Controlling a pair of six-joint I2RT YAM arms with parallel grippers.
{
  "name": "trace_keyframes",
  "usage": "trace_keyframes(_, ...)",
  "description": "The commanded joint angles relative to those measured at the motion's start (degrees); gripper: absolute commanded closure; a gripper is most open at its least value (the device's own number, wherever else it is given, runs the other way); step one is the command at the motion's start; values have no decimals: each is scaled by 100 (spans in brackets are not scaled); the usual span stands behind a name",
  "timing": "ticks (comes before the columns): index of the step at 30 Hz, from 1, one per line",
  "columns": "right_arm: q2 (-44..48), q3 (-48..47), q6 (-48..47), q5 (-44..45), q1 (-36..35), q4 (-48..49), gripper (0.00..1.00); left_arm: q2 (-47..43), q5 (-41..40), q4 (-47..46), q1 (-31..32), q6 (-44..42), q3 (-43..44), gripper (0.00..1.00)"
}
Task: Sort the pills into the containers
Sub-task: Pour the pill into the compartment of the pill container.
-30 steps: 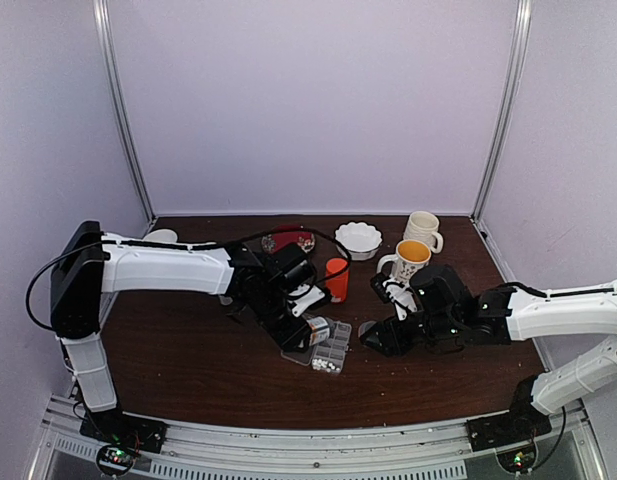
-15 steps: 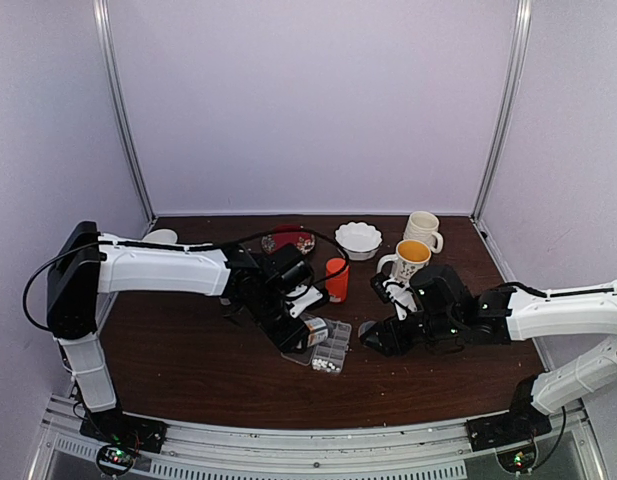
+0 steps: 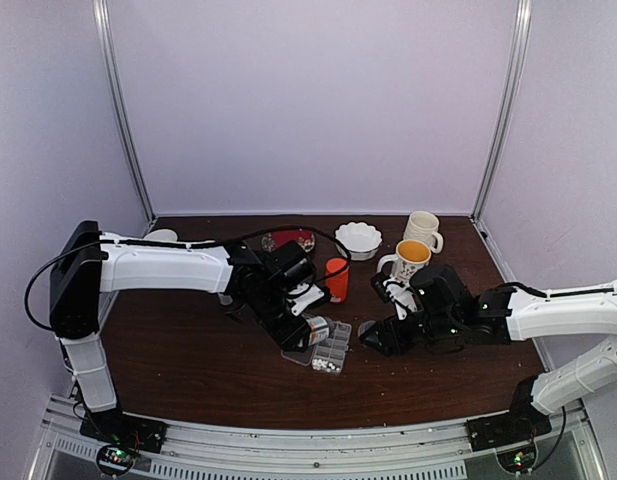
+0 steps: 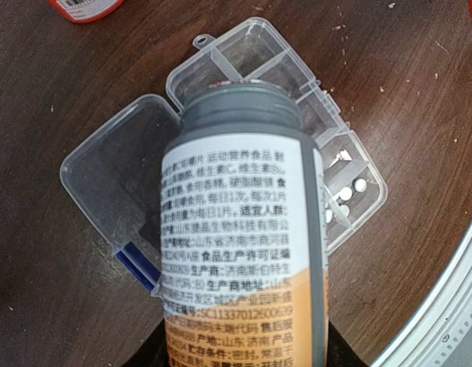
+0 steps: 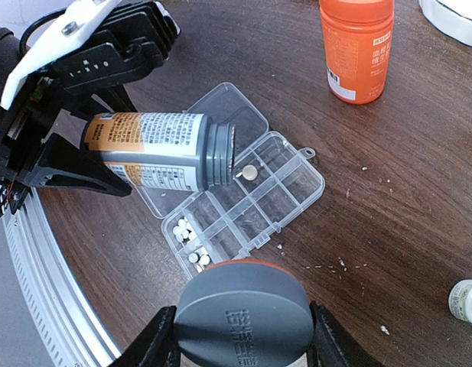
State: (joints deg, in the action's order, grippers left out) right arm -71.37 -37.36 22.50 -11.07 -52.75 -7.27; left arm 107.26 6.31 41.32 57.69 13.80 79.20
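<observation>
Almost nothing has moved in the last second: the left arm's wrist has shifted only a shade, and the right arm has held its place. The left gripper (image 3: 298, 322) is clamped on a grey plastic bottle with a white-and-orange label (image 5: 155, 149). The bottle is tipped nearly level, its long axis aiming the open mouth over the clear plastic rectangular pill organizer (image 5: 297, 182), whose lid (image 5: 229, 107) is folded back. One pale round tablet (image 5: 251, 173) sits at the lip above a middle cell. Small white pills (image 5: 191, 243) lie in a corner cell. The right gripper (image 3: 376, 338), just beside the organizer, grips a round grey cap (image 5: 243, 310). The left arm is nearer, so its tilt likely decides which cell fills.
</observation>
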Motion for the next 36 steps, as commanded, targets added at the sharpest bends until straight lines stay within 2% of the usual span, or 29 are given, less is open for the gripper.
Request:
trace_keyframes(1,14,-36,42,24,-16,62,100,63,-65,401,0,-108,404,95)
trace_keyframes(4,28,31,52,24,-16,162,100,-42,10,-143,-27,-126,-16,92)
trace_keyframes(7,16,-48,48,34,-16,47,100,276,-43,662,-15,-151,591,96)
trace_keyframes(10,93,53,78,47,-16,158,100,46,-46,106,-6,-152,217,93)
trace_keyframes(14,93,42,94,47,-16,76,100,277,3,830,-24,-208,694,96)
trace_keyframes(18,145,163,114,67,-16,231,100,129,120,124,-59,-196,145,94)
trace_keyframes(21,102,74,123,38,-20,122,100,429,62,869,-35,-240,700,97)
trace_keyframes(24,145,135,122,53,-11,196,100,239,133,360,-42,-232,371,94)
trace_keyframes(27,133,85,101,64,-16,95,100,437,114,988,-48,-246,812,97)
trace_keyframes(30,158,142,118,62,-16,205,100,214,25,495,-53,-222,470,95)
trace_keyframes(33,106,89,115,54,-16,168,100,444,56,1006,-110,-236,804,97)
trace_keyframes(36,107,109,116,42,-16,186,100,192,-16,671,-104,-207,594,97)
